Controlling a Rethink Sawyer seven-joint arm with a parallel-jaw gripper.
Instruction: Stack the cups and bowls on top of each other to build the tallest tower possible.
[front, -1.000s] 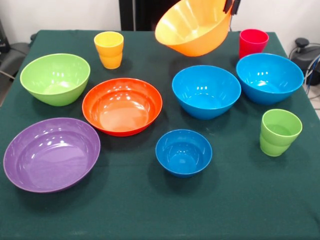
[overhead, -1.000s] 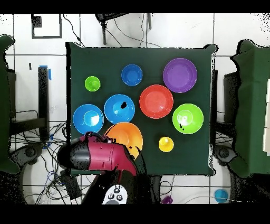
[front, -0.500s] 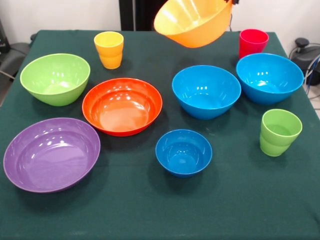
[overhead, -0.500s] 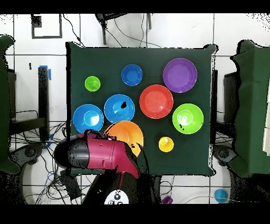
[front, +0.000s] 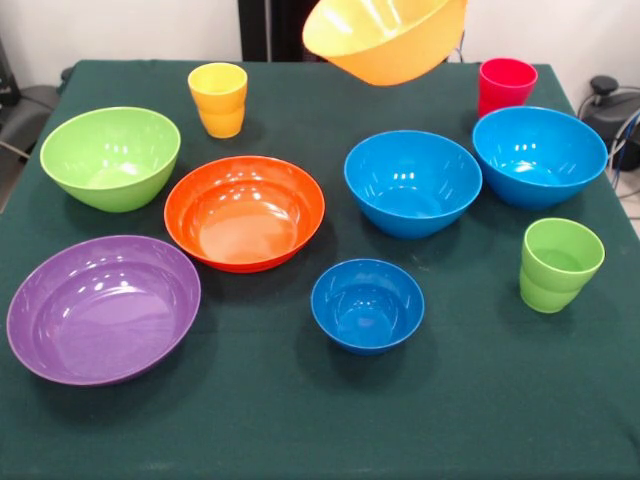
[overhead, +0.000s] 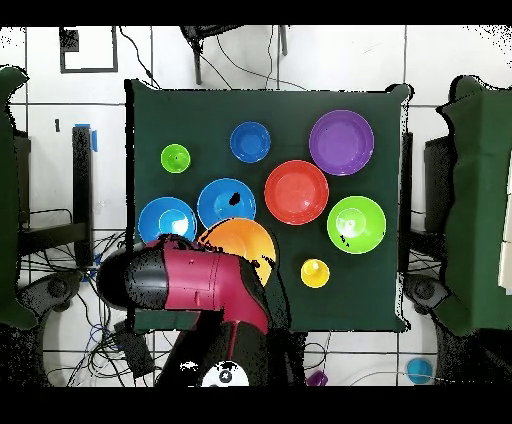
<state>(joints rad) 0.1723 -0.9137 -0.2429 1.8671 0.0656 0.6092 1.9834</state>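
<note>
The large yellow-orange bowl (front: 385, 40) hangs tilted in the air above the table's far side, over the gap behind the middle blue bowl (front: 412, 183); it also shows in the overhead view (overhead: 240, 245). It is held by its right rim. My gripper is above the front view's top edge and hidden under the red arm (overhead: 190, 285) in the overhead view. A second blue bowl (front: 540, 155), small blue bowl (front: 367, 304), orange-red bowl (front: 245, 211), lime bowl (front: 110, 157) and purple bowl (front: 103, 307) stand apart. So do the yellow cup (front: 218, 99), red cup (front: 506, 85) and green cup (front: 560, 264). No pile stands.
The dark green cloth (front: 300, 420) covers the table. Cables and a dark object (front: 615, 110) lie off its right edge. In the overhead view the arm hides the red cup.
The yellow-orange bowl has risen and its top has left the front view along with the gripper tips. In the overhead view the arm's head looms larger and further left.
</note>
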